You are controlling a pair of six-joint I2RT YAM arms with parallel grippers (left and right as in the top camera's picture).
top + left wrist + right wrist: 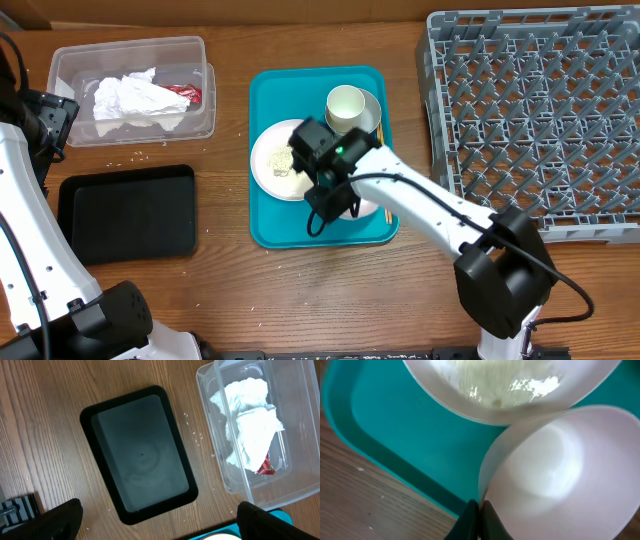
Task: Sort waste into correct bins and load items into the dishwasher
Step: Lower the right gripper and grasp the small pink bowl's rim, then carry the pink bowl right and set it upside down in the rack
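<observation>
- My right end effector (479,510) sits over the near part of the teal tray (262,225). Its fingers are pinched almost together on the rim of the pink plate (560,475).
- The pink plate's edge lies over the rim of the rice plate (505,385), which lies on the left half of the teal tray. The two overlap with no gap.
- Below the pinched rim, a narrow strip of teal floor runs to the tray's raised lip. Bare counter (365,505) lies past that lip.
- The cup (345,105) stands inside the bowl (372,100) at the far right corner of the teal tray, near my right arm.
- The dish rack (530,110) lies right of the teal tray, with a strip of open counter between them.
- My left end effector (159,510) hangs well left of the teal tray, spread wide and holding nothing. It is above the black tray (140,455).
- The tub (205,100) lies left of the teal tray, beyond the black tray. It holds the napkin (130,100) and the wrapper (185,94).
- Rice grains (197,437) are scattered on the counter between the tub and the black tray.
</observation>
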